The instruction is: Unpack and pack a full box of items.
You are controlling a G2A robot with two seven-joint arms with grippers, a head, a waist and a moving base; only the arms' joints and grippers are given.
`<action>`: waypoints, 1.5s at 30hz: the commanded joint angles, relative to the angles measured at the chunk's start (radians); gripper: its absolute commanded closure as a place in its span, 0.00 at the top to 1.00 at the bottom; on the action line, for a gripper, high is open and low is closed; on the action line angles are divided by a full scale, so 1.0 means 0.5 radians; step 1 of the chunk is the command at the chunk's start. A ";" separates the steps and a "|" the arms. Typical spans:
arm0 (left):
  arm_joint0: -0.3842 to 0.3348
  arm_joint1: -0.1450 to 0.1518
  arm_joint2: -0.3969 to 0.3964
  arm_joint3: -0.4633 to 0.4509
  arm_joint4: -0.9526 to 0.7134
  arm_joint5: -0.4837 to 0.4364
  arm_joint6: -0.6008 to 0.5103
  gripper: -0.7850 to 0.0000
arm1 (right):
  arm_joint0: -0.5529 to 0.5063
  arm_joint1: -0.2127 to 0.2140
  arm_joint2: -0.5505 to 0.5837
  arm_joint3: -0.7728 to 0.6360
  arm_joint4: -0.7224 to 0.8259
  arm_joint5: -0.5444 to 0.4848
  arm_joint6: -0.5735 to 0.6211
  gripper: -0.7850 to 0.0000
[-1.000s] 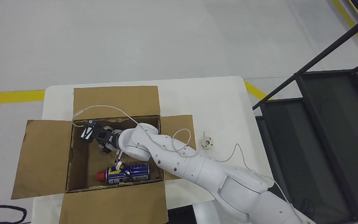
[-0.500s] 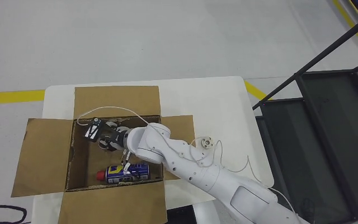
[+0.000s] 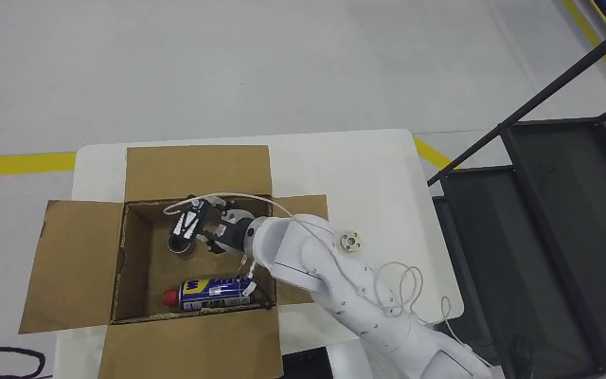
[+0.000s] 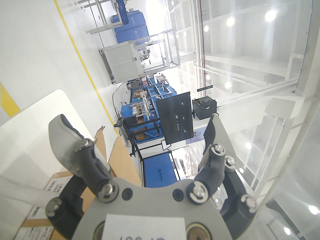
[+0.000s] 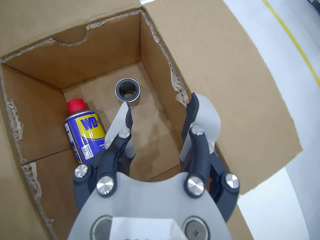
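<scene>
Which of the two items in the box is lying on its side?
The blue and yellow spray can with the red cap lies on its side; the black cylinder stands on end, its opening facing up.

Cardboard box (image 5: 212,63) is showing plain brown, w/ paler ragged torn edges. Spray can (image 5: 85,131) is wearing blue & yellow, w/ a red cap (image 5: 76,106). Short cylinder (image 5: 118,93) is looking blk w/ a silvery rim. Table (image 3: 360,180) is showing white, floor line (image 3: 28,163) yellow. R gripper (image 5: 160,102) is showing grey metal w/ blk inner faces.
</scene>
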 commanded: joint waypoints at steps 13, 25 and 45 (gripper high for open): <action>0.000 0.000 0.000 0.000 0.000 0.000 0.000 1.00 | -0.665 0.159 0.574 -0.715 -0.216 -0.096 0.035 0.74; 0.000 0.000 0.000 0.000 0.000 0.000 0.000 1.00 | -1.183 0.241 0.955 -0.809 -0.257 -0.096 -0.242 0.68; 0.000 0.000 0.000 0.000 0.000 0.000 0.000 1.00 | -1.462 0.313 1.366 -0.374 -0.095 -0.028 -0.557 0.73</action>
